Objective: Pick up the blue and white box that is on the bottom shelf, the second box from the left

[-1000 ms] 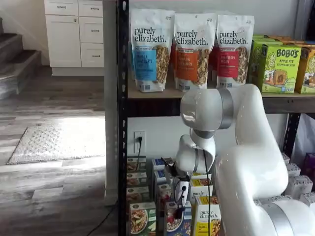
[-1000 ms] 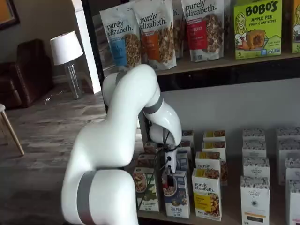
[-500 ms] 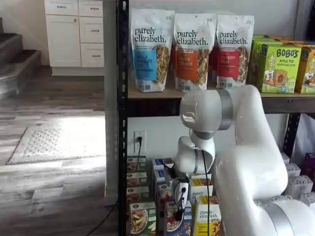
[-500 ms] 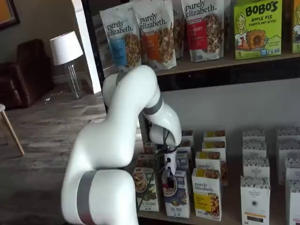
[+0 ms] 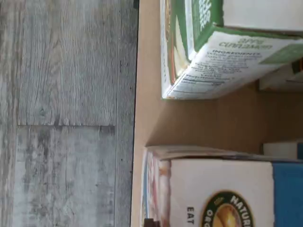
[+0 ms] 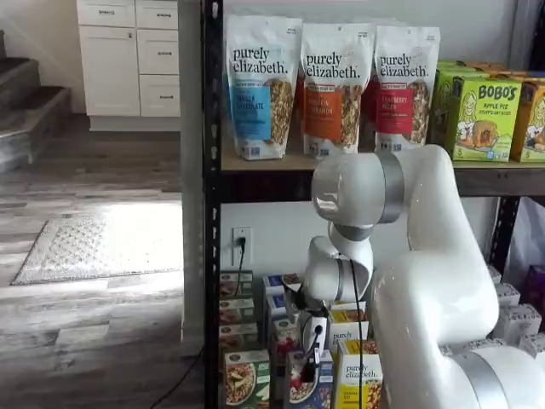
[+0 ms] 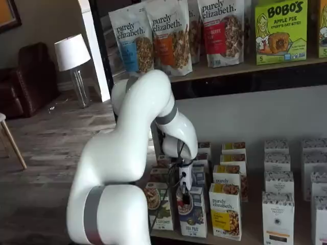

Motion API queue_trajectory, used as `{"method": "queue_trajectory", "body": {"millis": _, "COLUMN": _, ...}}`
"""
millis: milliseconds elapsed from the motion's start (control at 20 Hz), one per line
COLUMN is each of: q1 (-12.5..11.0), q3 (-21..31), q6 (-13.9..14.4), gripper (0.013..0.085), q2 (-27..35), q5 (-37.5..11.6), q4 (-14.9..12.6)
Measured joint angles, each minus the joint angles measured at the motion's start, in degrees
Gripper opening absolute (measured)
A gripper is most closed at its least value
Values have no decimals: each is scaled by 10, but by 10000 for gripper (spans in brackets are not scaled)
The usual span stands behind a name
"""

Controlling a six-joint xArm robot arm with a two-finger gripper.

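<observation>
The blue and white box (image 6: 317,388) stands at the front of the bottom shelf (image 7: 204,239), between a green carton (image 6: 247,379) and a yellow carton (image 6: 359,382). It also shows in a shelf view (image 7: 194,214) and close up in the wrist view (image 5: 213,189), with the green carton (image 5: 213,47) beside it. My gripper (image 6: 309,365) hangs straight down at the top of the blue and white box, its black fingers against the box's upper front edge, also in a shelf view (image 7: 183,193). The fingers show no plain gap, and their hold is hidden.
More rows of small cartons stand behind the front ones. White boxes (image 7: 278,217) fill the shelf's right side. The upper tier holds granola bags (image 6: 328,85) and green Bobo's boxes (image 6: 477,115). The black rack post (image 6: 211,256) stands left of the cartons. My white arm (image 6: 426,281) covers the middle.
The gripper has stayed at the top of the blue and white box. The arm has barely moved and the cartons stand as before.
</observation>
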Motion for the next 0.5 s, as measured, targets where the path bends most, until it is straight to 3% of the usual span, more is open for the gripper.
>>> {"method": "queue_trajectory", "body": {"millis": 100, "q1": 0, "q3": 5, "q6": -4, "gripper": 610, "q2": -3, "q5": -3, "q4": 4}}
{"method": "queue_trajectory", "body": {"millis": 500, "q1": 1, "q3": 21, "q6": -7, "gripper": 450, "q2": -15, "q5": -7, "q4": 8}}
